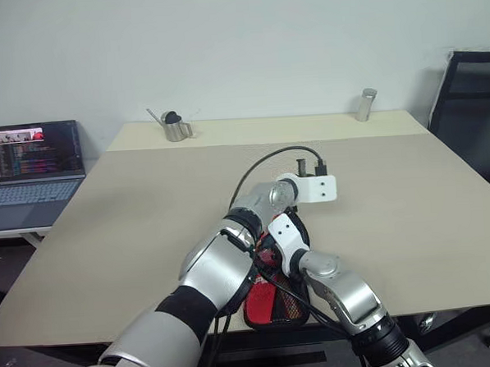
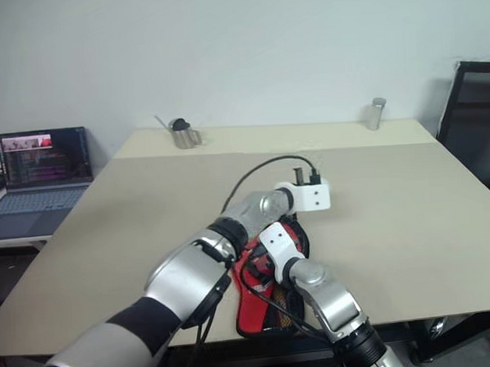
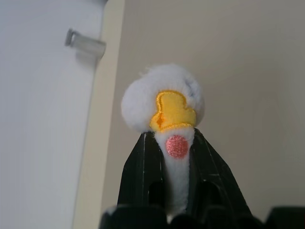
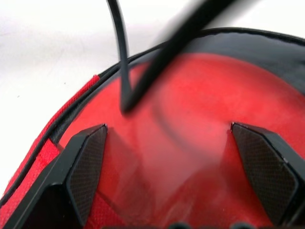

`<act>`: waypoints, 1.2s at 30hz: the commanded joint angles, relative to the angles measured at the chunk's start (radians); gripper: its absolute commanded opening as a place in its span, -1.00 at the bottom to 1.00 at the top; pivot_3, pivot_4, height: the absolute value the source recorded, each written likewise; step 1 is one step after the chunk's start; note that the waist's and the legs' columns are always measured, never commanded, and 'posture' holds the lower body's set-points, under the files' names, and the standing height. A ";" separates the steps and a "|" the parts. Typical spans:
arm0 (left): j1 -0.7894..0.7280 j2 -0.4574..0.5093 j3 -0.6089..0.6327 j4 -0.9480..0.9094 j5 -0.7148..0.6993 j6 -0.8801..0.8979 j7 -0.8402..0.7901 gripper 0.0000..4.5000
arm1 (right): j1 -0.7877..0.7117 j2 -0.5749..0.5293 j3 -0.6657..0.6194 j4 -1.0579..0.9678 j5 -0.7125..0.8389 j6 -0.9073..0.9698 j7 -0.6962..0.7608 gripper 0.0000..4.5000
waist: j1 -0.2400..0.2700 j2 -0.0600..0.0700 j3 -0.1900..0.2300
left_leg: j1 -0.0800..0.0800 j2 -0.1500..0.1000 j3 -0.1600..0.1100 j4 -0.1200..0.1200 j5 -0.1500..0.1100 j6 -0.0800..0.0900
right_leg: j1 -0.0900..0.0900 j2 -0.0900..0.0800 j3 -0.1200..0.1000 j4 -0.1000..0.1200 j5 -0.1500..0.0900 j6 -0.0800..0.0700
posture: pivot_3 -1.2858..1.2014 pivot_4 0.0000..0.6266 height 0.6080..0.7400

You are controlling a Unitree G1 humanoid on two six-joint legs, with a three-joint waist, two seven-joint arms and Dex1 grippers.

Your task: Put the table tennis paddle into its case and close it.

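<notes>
The case [image 1: 261, 304] lies at the table's near edge, red with a black rim, mostly covered by my two crossed arms. In the right wrist view its red fabric side [image 4: 45, 148] and black edge frame a smooth red face, which looks like the outer panel of the case. My right gripper [image 4: 167, 130] hangs open just above that red face, one finger to each side. My left gripper [image 3: 171, 137] is shut on a small white plush charm [image 3: 164, 93] with a yellow patch and a pink dot, held above the tabletop.
The beige table [image 1: 147, 205] stretches far ahead. A small metal pitcher [image 1: 175, 126] and a metal cylinder [image 1: 366, 104] stand at its back edge. An open laptop [image 1: 34, 162] sits on a side surface at left, and a black chair [image 1: 471, 114] at right. Black cables [image 4: 121, 57] cross the right wrist view.
</notes>
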 commanded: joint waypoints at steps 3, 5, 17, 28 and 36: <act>-0.035 -0.036 0.025 -0.073 -0.049 -0.035 -0.051 -0.92 | 0.044 -0.002 0.045 0.131 -0.025 0.092 0.009 1.00 | -0.001 0.000 0.000 | 0.000 0.000 0.000 0.000 0.000 0.000 | 0.000 0.000 0.000 0.000 0.000 0.000 | 0.03 -0.52 1.00; -0.022 -0.029 0.027 -0.072 -0.055 -0.025 -0.081 -0.92 | 0.043 -0.001 0.043 0.134 -0.027 0.090 0.012 1.00 | -0.002 0.000 0.000 | 0.000 0.000 0.000 0.000 0.000 0.000 | 0.000 0.000 0.000 0.000 0.000 0.000 | 0.03 -0.52 1.00; 0.008 0.030 0.030 -0.073 -0.064 -0.005 -0.146 0.82 | 0.017 0.003 0.036 0.173 -0.035 0.068 0.031 1.00 | -0.016 0.002 -0.001 | 0.001 0.000 0.000 0.000 0.000 0.000 | 0.000 0.001 0.000 0.001 0.000 0.000 | 0.03 -0.52 1.00; -0.026 0.185 0.147 -0.086 -0.165 0.015 -0.135 0.98 | -0.030 0.028 -0.009 0.183 -0.011 0.059 0.042 1.00 | -0.019 0.003 -0.002 | 0.002 0.003 0.000 0.000 0.000 0.000 | 0.000 0.001 0.000 0.002 0.000 0.000 | 0.03 -0.52 1.00; 0.019 0.344 0.374 -0.126 -0.411 0.013 -0.362 0.98 | -0.046 0.093 -0.146 -0.106 0.129 0.205 0.053 1.00 | -0.019 0.003 -0.001 | -0.001 0.002 0.000 0.000 0.000 0.000 | -0.003 0.002 0.000 0.001 0.000 0.000 | 0.03 -0.52 1.00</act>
